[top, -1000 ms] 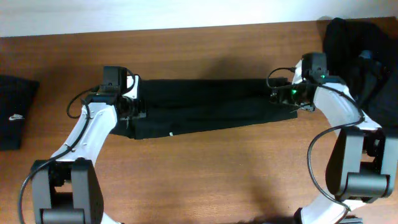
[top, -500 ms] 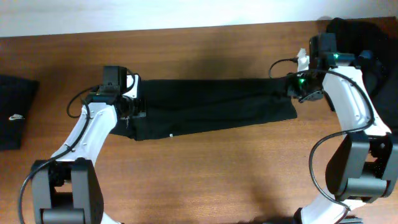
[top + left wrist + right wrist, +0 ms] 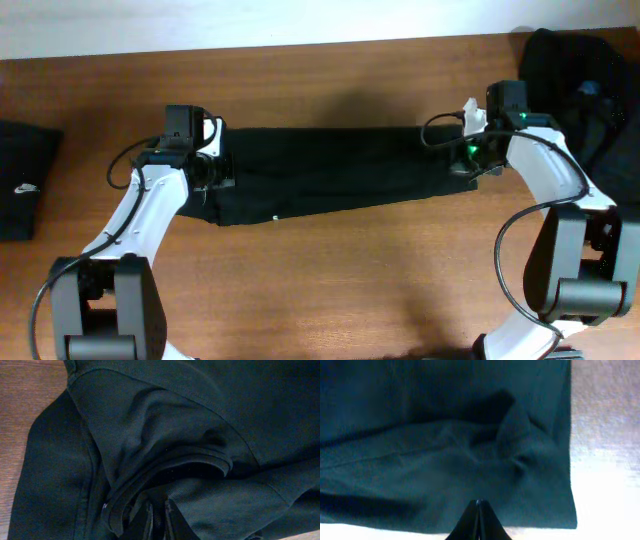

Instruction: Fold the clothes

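Observation:
One of the clothes, a black garment (image 3: pixel 340 170), lies folded into a long strip across the middle of the wooden table. My left gripper (image 3: pixel 213 176) is at its left end. In the left wrist view the gripper (image 3: pixel 157 506) has its fingers nearly together, with bunched sleeve fabric (image 3: pixel 165 460) below them. My right gripper (image 3: pixel 461 160) is over the strip's right end. In the right wrist view the gripper (image 3: pixel 479 503) is shut to a point, hovering above the cloth (image 3: pixel 445 435) near its edge. No fabric shows between its fingers.
A heap of black clothes (image 3: pixel 580 80) sits at the table's back right corner, close to my right arm. At the far left edge lies a folded black garment (image 3: pixel 20 180) with a small white logo. Bare wood (image 3: pixel 340 280) stretches in front of the strip.
My right gripper was open at the strip's right end, swung up and to the right, then came back over that end with its fingers shut. The left arm stayed put.

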Robot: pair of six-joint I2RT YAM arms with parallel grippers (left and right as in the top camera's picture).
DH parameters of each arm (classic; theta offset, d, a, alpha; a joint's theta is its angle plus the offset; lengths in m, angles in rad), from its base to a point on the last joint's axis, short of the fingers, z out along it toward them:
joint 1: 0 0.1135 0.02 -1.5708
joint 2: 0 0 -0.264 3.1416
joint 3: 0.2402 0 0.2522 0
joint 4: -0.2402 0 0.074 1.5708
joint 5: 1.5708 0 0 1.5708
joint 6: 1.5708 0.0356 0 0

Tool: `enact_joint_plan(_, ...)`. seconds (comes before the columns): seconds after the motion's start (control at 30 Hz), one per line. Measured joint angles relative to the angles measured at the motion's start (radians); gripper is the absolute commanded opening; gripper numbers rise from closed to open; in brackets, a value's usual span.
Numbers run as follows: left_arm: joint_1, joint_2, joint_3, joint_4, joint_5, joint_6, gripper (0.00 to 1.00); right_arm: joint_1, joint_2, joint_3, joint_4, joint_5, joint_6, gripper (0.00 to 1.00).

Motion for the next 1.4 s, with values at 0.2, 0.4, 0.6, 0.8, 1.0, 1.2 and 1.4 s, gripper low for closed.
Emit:
enact_joint_plan(0.2, 0.000, 0.000, 0.000, 0.000, 0.000, 0.000, 0.11, 0.000, 0.000, -0.023, 0.071, -0.023, 0.000, 0.04)
enact_joint_plan(0.4, 0.000, 0.000, 0.000, 0.003, 0.000, 0.000, 0.11, 0.000, 0.009, -0.032, 0.079, -0.037, 0.000, 0.04)
enact_joint_plan(0.6, 0.000, 0.000, 0.000, 0.008, 0.000, 0.000, 0.11, 0.000, 0.059, -0.033, 0.156, -0.042, -0.001, 0.04)
enact_joint_plan(0.8, 0.000, 0.000, 0.000, 0.007, 0.000, 0.000, 0.11, 0.000, 0.111, -0.035, 0.295, -0.044, -0.001, 0.04)
enact_joint_plan(1.0, 0.000, 0.000, 0.000, -0.008, -0.006, 0.000, 0.12, 0.002, 0.123, -0.035, 0.393, -0.044, 0.000, 0.04)
enact_joint_plan(1.2, 0.002, 0.000, 0.027, -0.039, -0.020, 0.000, 0.12, 0.003, 0.123, -0.029, 0.414, -0.058, 0.007, 0.19)
enact_joint_plan(1.4, 0.012, 0.002, 0.246, -0.215, -0.038, 0.003, 0.17, 0.000, 0.099, 0.064, 0.301, -0.133, 0.018, 0.20)
